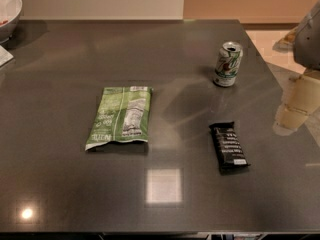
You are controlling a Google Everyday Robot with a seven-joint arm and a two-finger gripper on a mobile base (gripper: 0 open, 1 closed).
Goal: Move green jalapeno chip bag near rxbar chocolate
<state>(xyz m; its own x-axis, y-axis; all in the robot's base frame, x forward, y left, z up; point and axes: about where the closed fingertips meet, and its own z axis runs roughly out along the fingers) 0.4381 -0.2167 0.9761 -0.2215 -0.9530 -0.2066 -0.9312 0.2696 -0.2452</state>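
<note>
The green jalapeno chip bag (121,117) lies flat on the dark grey table (65,64), left of centre. The rxbar chocolate (229,146), a small black-wrapped bar with white text, lies to the right of the bag with a wide gap of bare table between them. My gripper (294,110) is at the right edge of the view, above the table's right side. It is to the right of the bar and far from the bag, and it holds nothing that I can see.
A green-and-white soda can (228,64) stands upright behind the bar, towards the back right. A white bowl (7,11) sits at the back left corner. The table's right edge runs close to the arm (309,34).
</note>
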